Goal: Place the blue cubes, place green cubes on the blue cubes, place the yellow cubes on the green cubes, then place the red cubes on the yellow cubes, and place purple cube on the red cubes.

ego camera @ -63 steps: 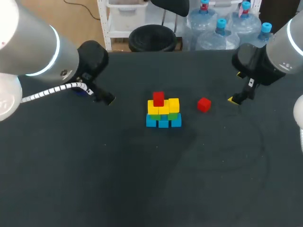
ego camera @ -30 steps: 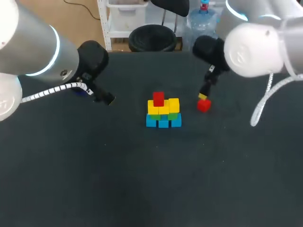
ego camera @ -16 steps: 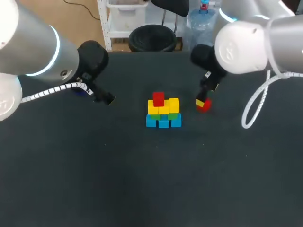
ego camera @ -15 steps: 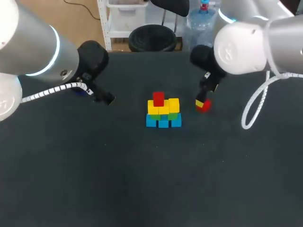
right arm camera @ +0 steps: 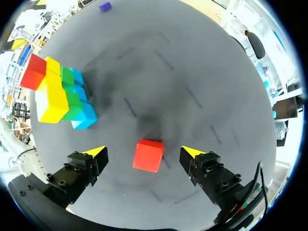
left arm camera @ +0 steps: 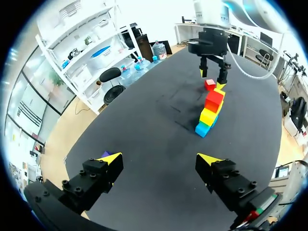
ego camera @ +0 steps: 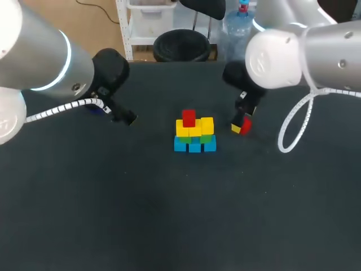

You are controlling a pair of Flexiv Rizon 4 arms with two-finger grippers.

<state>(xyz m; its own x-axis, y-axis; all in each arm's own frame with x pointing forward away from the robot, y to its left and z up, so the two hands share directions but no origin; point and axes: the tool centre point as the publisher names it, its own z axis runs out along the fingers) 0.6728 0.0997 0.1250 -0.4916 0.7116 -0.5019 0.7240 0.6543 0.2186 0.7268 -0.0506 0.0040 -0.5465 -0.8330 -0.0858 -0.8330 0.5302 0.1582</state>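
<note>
Head view: stack (ego camera: 194, 134) mid-desk (ego camera: 169, 214): blue base, then green, yellow, one red on top. Loose red cube (ego camera: 245, 126) right of stack, right hand (ego camera: 241, 123) down over it. Left hand (ego camera: 125, 118) left of stack, well apart.

Left wrist view: left hand wide, holding nothing. Purple cube (left arm camera: 106, 154) just behind its finger, far from stack.

Right wrist view: right hand wide, loose red cube between fingers, untouched, near stack.

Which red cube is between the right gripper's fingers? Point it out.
The loose red cube on the table, flanked by the right gripper's open fingers; the other red cube tops the stack.
</note>
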